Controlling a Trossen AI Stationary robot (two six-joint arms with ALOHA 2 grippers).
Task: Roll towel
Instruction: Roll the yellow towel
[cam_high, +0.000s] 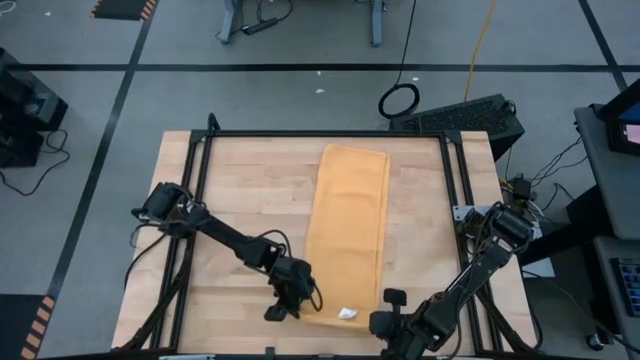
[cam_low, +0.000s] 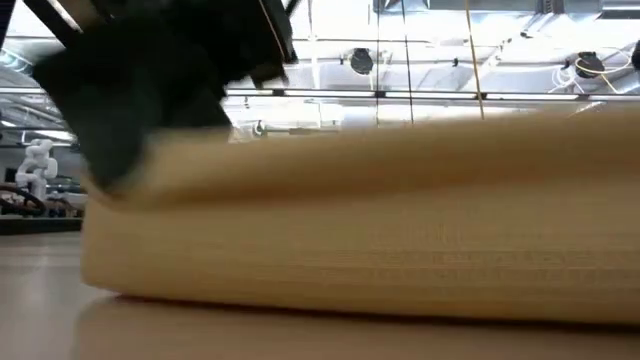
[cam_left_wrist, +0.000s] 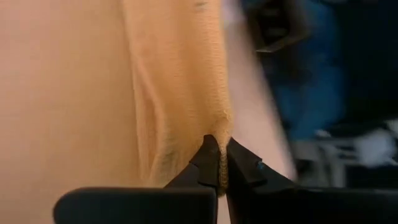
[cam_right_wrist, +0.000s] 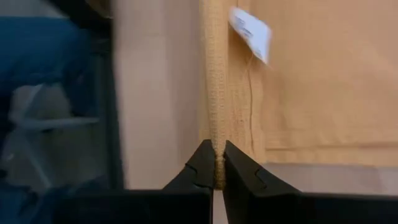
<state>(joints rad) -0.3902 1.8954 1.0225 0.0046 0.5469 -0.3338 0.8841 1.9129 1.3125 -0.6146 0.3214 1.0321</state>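
Note:
The mustard-yellow towel (cam_high: 348, 225) lies flat on the wooden table, its long side running from far to near. A white label (cam_high: 347, 313) sits by its near edge. My left gripper (cam_high: 291, 304) is at the towel's near left corner and is shut on it. My right gripper (cam_high: 385, 310) is at the near right corner and is shut on it. In the low view the towel's near edge (cam_low: 380, 240) fills the picture, with a dark gripper (cam_low: 130, 110) at its left end. My left gripper pinches the towel's near edge at the left corner (cam_left_wrist: 219, 163) between its two fingertips. The cloth rises in a ridge (cam_left_wrist: 186, 93) running away from the fingers. The rest of the towel lies on the table. My right gripper pinches the towel's near edge at the right corner (cam_right_wrist: 217, 163) between its two fingertips. The edge stands up as a narrow fold (cam_right_wrist: 216, 81) running away from the fingers. The label (cam_right_wrist: 250, 32) hangs just beside that fold.
Black frame rails (cam_high: 200, 170) run along the table's left, right and far sides. Bare wood (cam_high: 250, 190) lies left of the towel and a narrower strip (cam_high: 420, 200) lies right of it. A black box (cam_high: 465, 118) stands beyond the far right corner.

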